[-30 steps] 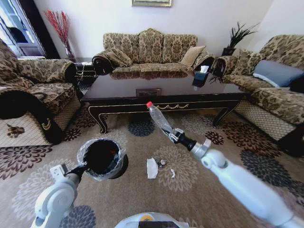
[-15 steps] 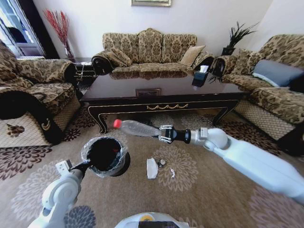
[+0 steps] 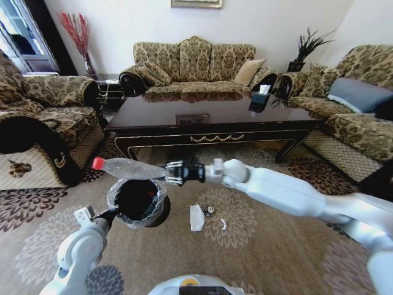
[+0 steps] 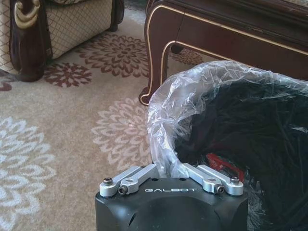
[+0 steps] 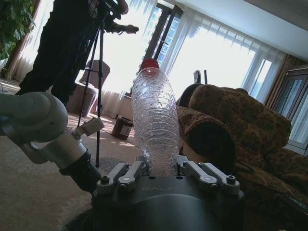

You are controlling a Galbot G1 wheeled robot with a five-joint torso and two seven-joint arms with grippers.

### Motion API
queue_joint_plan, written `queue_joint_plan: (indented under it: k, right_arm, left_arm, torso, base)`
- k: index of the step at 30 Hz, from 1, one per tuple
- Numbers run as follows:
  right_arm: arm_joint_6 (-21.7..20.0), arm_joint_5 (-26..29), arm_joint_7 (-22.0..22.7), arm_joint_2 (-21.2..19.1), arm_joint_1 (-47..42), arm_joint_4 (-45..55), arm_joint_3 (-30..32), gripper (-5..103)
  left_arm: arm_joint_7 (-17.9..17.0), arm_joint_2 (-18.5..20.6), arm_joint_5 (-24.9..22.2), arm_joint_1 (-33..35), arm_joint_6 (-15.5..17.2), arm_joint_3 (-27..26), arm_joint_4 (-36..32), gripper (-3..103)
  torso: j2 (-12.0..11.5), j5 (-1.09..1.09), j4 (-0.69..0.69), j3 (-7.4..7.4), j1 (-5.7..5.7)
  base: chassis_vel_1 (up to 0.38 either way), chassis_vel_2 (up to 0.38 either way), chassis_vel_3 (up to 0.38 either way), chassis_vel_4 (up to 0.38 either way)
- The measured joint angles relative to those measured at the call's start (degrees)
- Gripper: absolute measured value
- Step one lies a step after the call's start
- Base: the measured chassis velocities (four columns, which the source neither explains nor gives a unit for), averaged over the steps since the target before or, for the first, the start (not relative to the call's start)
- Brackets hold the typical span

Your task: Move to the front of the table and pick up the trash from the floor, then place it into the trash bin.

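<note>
Bottle [image 3: 130, 169] with its red cap lies level in the air over the bin [image 3: 136, 203], cap pointing to the robot's left, base clamped in the right claw [image 3: 170, 173]. The right arm reaches straight across the body from the right, its forearm level above the floor [image 3: 264, 246], between the tabletop [image 3: 209, 110] and the litter. In the right wrist view the claw's fingers [image 5: 126, 174] press on both sides of the bottle's base. The left arm is bent low at the near left, and its claw [image 3: 112, 215] is closed on the bin's near rim, pinching the clear liner [image 4: 166, 125]. The bin stands on the floor just in front of the table's left leg. A white wrapper [image 3: 196, 217] and small scraps [image 3: 210, 211] lie on the floor beside the bin, to its right.
</note>
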Motion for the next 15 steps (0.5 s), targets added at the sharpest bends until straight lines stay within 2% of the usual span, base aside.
queue_joint_plan:
  k: [5,15]
  right_arm:
    - [-0.2,-1.3,-0.1,2.4,1.0,-2.9,-2.2,25]
    - [0.1,-2.2,0.5,9.1,0.9,-7.8,-7.8,25]
  left_arm:
    - [0.0,0.2,-0.4,0.0,0.0,-0.5,-0.4,2]
    - [-0.4,-2.2,-0.8,0.6,0.0,-0.9,-2.1,2]
  torso:
    - [0.0,-0.01,0.01,0.0,-0.01]
    - [0.0,0.0,0.03,0.0,0.0]
  base:
    - [0.0,0.0,0.0,0.0]
    - [0.0,0.0,0.0,0.0]
